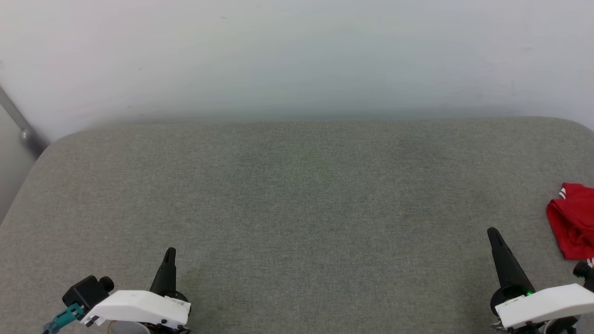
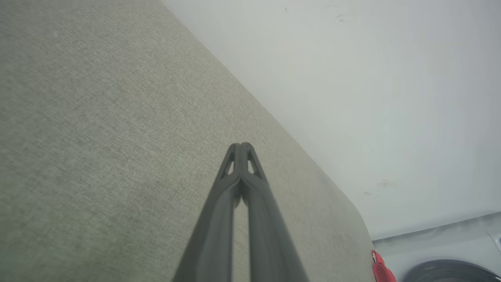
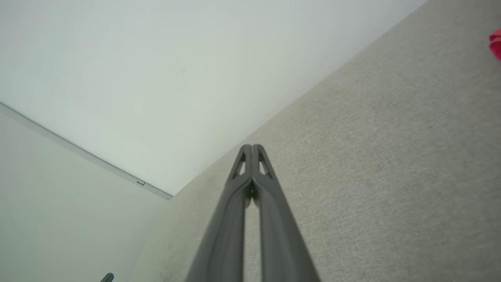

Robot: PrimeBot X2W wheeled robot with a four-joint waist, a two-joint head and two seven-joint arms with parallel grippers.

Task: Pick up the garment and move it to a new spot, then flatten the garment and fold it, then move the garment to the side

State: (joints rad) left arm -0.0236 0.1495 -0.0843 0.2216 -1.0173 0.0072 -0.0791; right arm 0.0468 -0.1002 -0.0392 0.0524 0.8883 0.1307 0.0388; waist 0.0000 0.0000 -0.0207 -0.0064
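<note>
Red cloth garment point(image 1: 573, 225) lay crumpled near your right end effector point(image 1: 494, 235); it and left end effector point(image 1: 170, 254) were pinched together.

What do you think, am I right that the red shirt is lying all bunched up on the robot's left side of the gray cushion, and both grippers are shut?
Not quite. The red shirt lies bunched up on the robot's right side of the gray cushion, near the right gripper, as the head view shows. The rest holds: the left gripper and the right gripper are both shut.
</note>
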